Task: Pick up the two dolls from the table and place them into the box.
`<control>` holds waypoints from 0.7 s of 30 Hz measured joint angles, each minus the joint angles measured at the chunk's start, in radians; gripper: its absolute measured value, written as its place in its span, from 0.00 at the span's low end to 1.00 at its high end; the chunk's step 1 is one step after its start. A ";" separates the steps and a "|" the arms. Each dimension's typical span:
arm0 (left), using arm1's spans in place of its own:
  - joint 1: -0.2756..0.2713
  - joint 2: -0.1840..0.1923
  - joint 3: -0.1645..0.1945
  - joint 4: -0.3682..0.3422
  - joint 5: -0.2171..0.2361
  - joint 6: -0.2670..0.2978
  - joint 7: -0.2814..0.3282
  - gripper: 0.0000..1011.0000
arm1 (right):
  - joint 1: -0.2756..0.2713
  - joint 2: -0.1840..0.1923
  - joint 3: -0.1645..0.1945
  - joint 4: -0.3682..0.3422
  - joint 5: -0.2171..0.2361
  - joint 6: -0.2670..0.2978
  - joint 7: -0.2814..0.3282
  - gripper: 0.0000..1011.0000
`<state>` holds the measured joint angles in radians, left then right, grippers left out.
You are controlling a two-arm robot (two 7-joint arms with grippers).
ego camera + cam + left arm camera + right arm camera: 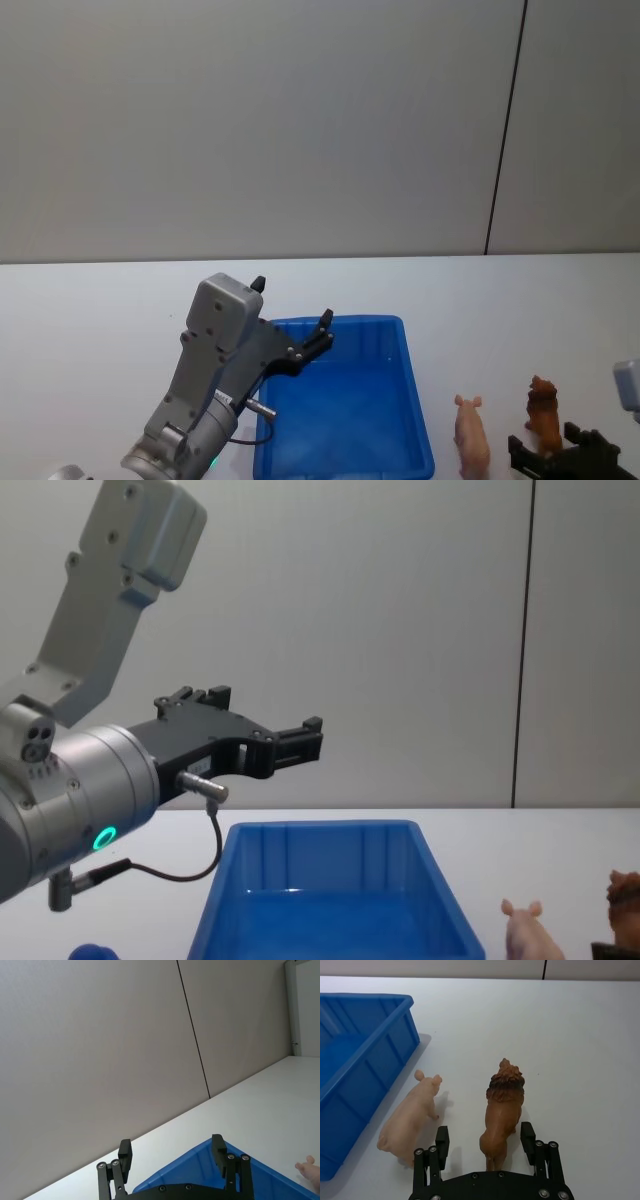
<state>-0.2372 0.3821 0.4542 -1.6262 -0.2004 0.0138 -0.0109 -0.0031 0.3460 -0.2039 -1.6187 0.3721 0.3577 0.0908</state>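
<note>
Step in hand imo is the first pickup, the brown lion (502, 1105). It stands upright on the table (580, 1035), well right of the blue box (380, 1045), w/ the pink pig (412, 1115) just beside it on the box side. My right gripper (485, 1132) sits low behind the lion, fingers spread wide w/ one on each side of its hindquarters, not pinching anything yet afaict. My left gripper (171, 1144) hangs over the box, also spread and empty. Box looks empty, so nothing's done so far. Next I'd push fwd a bit so the pads get the body, not just the back legs, then squeeze, w/o bumping the pig.
</note>
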 joint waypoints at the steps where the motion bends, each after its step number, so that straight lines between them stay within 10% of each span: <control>1: 0.000 0.000 0.000 0.000 0.000 0.000 0.000 0.99 | 0.004 -0.004 -0.001 0.006 0.003 0.007 0.000 0.90; 21: 0.000 0.000 0.000 0.000 0.000 0.000 0.000 0.99 | 0.015 -0.027 -0.011 0.018 -0.033 -0.019 -0.045 0.29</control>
<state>-0.2372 0.3821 0.4543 -1.6262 -0.2004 0.0139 -0.0109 0.0120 0.3188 -0.2149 -1.6009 0.3396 0.3385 0.0463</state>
